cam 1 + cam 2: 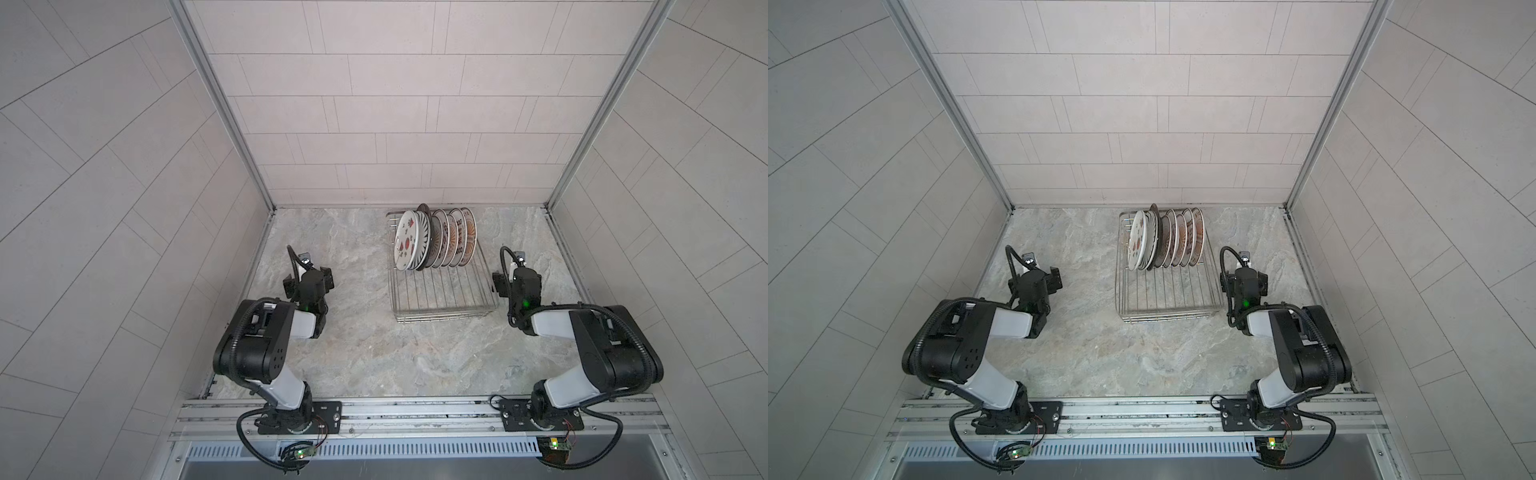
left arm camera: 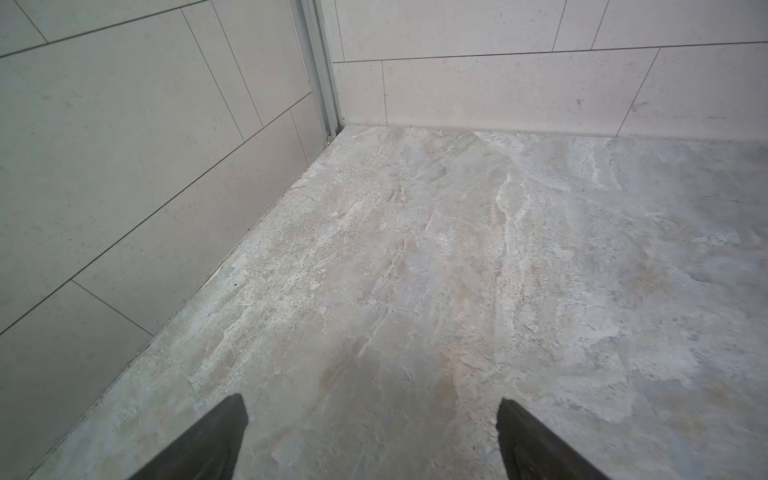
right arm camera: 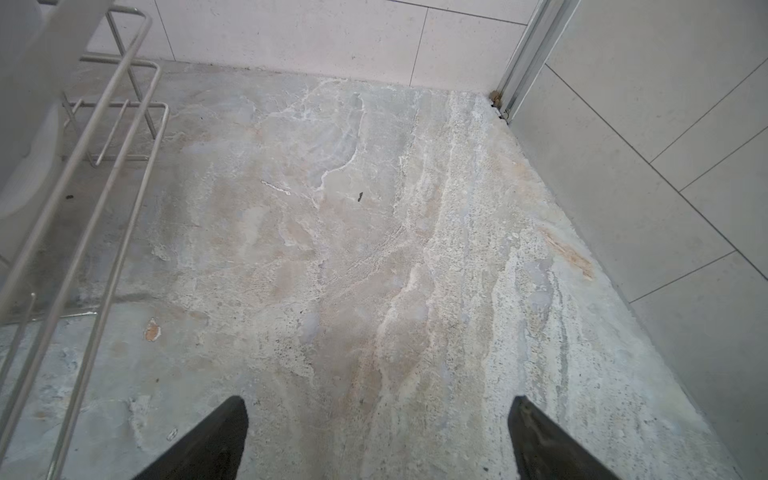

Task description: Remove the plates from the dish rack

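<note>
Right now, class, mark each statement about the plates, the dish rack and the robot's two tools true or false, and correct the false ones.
1. The plates stand on edge in the dish rack. True.
2. The left tool and the right tool are both open. True.
3. The right tool holds a plate. False: it holds nothing.
4. The dish rack sits nearer the left tool. False: it sits nearer the right tool.
5. The near part of the dish rack holds no plates. True.
6. One plate lies flat outside the rack. False: no plate is on the table; all that show stand in the dish rack.
</note>
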### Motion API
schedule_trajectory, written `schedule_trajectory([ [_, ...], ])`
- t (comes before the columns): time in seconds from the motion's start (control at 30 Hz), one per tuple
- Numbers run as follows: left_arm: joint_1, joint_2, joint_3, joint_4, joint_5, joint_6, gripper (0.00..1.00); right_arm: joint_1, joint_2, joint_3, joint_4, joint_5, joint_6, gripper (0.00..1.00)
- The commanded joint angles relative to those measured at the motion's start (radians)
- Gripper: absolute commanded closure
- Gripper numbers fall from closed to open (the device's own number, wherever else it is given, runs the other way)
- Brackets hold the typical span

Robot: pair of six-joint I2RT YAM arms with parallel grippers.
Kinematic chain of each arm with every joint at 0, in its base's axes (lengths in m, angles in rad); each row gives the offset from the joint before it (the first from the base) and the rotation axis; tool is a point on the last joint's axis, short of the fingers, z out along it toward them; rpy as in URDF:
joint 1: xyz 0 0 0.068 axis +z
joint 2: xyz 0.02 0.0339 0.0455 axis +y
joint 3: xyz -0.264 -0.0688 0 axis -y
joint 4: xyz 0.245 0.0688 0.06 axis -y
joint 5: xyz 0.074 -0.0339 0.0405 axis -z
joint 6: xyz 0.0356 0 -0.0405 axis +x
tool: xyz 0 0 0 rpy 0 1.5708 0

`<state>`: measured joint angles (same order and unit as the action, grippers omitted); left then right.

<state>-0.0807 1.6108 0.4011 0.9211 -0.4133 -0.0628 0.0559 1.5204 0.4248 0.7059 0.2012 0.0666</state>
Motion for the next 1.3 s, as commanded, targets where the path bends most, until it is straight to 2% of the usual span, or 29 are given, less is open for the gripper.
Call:
schedule_trajectory([
  [0.0, 0.016, -0.039, -0.058, 0.080, 0.094, 0.004, 0.00, -0.005, -0.010, 0.015, 0.003, -0.003, -0.014, 0.00],
  [0.07, 0.017, -0.016, -0.070, 0.148, 0.144, 0.036, 0.00, -0.004, -0.009, 0.015, 0.003, -0.003, -0.014, 0.00],
  [0.1, 0.015, -0.010, -0.053, 0.124, 0.148, 0.043, 0.00, -0.005, -0.010, 0.015, 0.003, -0.003, -0.013, 0.00],
  [0.17, 0.017, -0.034, 0.009, -0.037, 0.155, 0.033, 0.00, -0.005, -0.011, 0.015, 0.003, -0.003, -0.014, 0.01],
  [0.2, 0.016, -0.032, 0.024, -0.065, 0.148, 0.035, 0.00, -0.005, -0.010, 0.015, 0.003, -0.003, -0.014, 0.00],
  [0.3, 0.015, -0.016, -0.022, 0.057, 0.163, 0.049, 0.00, -0.005, -0.010, 0.015, 0.003, -0.003, -0.014, 0.00],
  [0.37, 0.016, -0.028, 0.012, -0.029, 0.168, 0.038, 0.00, -0.005, -0.009, 0.015, 0.003, -0.003, -0.014, 0.00],
  [0.47, 0.016, -0.020, -0.003, 0.015, 0.172, 0.048, 0.00, -0.004, -0.010, 0.015, 0.003, -0.003, -0.013, 0.00],
  [1.27, 0.016, -0.023, 0.002, -0.002, 0.172, 0.046, 0.00, -0.005, -0.011, 0.014, 0.004, -0.003, -0.014, 0.01],
])
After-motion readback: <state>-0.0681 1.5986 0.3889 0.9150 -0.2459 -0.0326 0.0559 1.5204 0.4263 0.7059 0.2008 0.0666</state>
